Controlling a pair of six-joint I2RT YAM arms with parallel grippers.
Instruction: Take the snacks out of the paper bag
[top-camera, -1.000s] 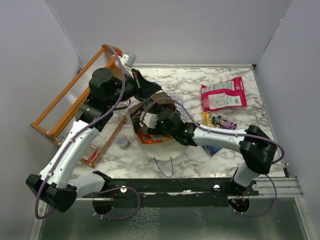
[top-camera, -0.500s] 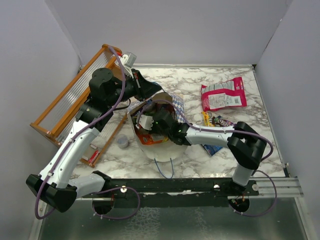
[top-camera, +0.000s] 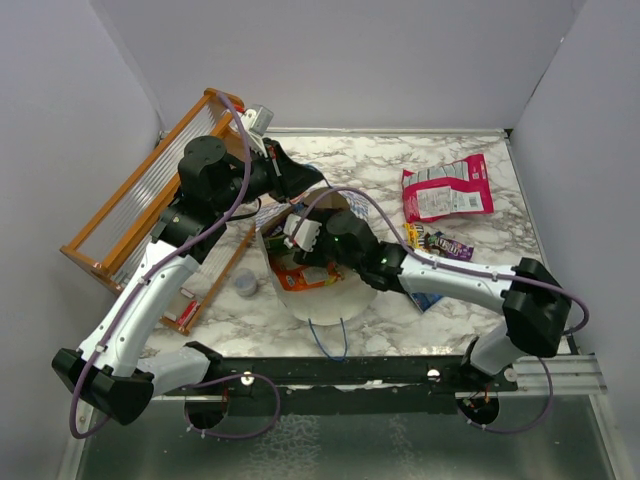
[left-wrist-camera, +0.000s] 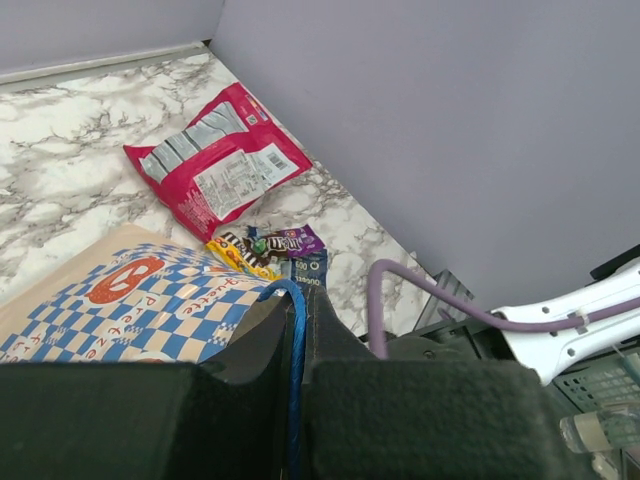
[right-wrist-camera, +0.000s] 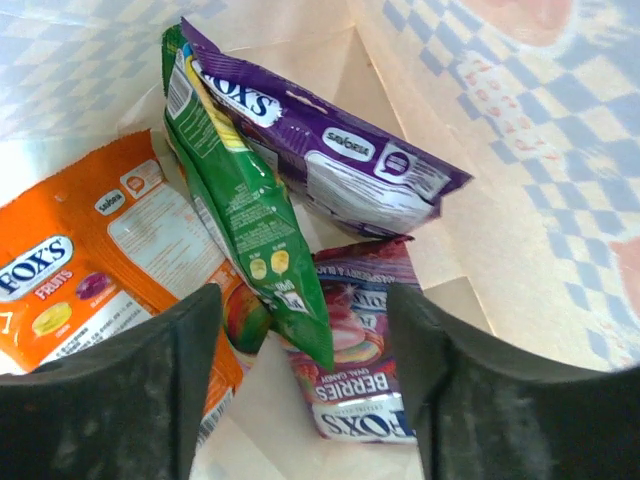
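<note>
The paper bag (top-camera: 322, 297) lies on its side on the marble, its cream mouth facing the near edge. My left gripper (top-camera: 300, 184) is shut on the bag's blue string handle (left-wrist-camera: 296, 325) and holds the top wall (left-wrist-camera: 140, 310) up. My right gripper (right-wrist-camera: 305, 400) is inside the bag (right-wrist-camera: 520, 200) and open, with nothing between its fingers (right-wrist-camera: 150, 390). Just beyond it lie an orange packet (right-wrist-camera: 85, 265), a green packet (right-wrist-camera: 250, 225), a purple packet (right-wrist-camera: 330, 150) and a berries packet (right-wrist-camera: 370, 360). Outside the bag lie a pink-red pouch (top-camera: 447, 188), a yellow bar (left-wrist-camera: 238, 256) and a blue packet (top-camera: 425, 298).
An orange wooden rack (top-camera: 135, 205) leans at the back left beside my left arm. A small grey-blue cup (top-camera: 245, 285) stands left of the bag mouth. A purple wrapper (top-camera: 450, 245) lies right of the bag. Grey walls close in on three sides.
My right gripper pushed deeper into the bag, then drew back a little with nothing taken; the right elbow swung to the right. The left arm still holds the handle in place.
</note>
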